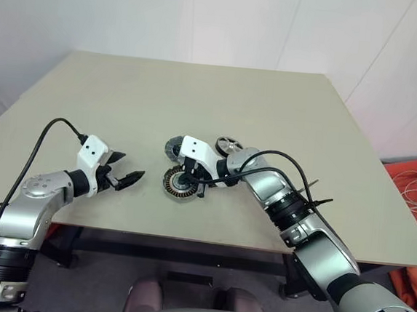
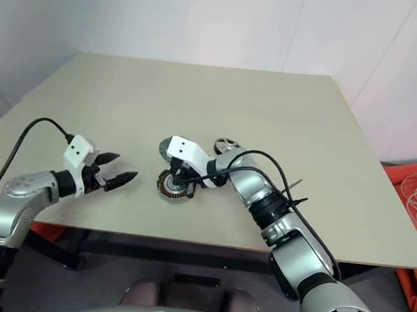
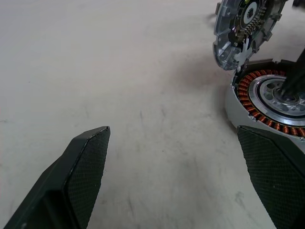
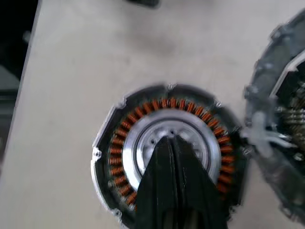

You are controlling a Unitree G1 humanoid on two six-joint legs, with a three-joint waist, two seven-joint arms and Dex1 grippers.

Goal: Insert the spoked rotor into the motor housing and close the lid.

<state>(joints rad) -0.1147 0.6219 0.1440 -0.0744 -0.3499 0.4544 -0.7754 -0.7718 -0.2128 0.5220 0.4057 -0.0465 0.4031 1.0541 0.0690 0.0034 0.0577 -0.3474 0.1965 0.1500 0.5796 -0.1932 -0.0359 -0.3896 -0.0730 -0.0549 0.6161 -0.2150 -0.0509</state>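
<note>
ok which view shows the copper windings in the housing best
The right wrist view: it looks straight down on the motor housing, showing nearly the full copper ring, with the shut right hand over the hub. The left wrist view catches one side; in the eye views it is small and partly behind the right hand.

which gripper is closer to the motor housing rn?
Right. The right gripper, shut, sits directly over the motor housing hub; the left gripper, open, hovers off to the housing's left.

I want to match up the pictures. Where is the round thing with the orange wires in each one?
Left eye view: motor housing at centre, under the right gripper.
Right eye view: centre, under that gripper.
Left wrist view: right edge.
Right wrist view: middle, behind shut black fingers.
Shared landmark: the lid standing beside it.
</note>
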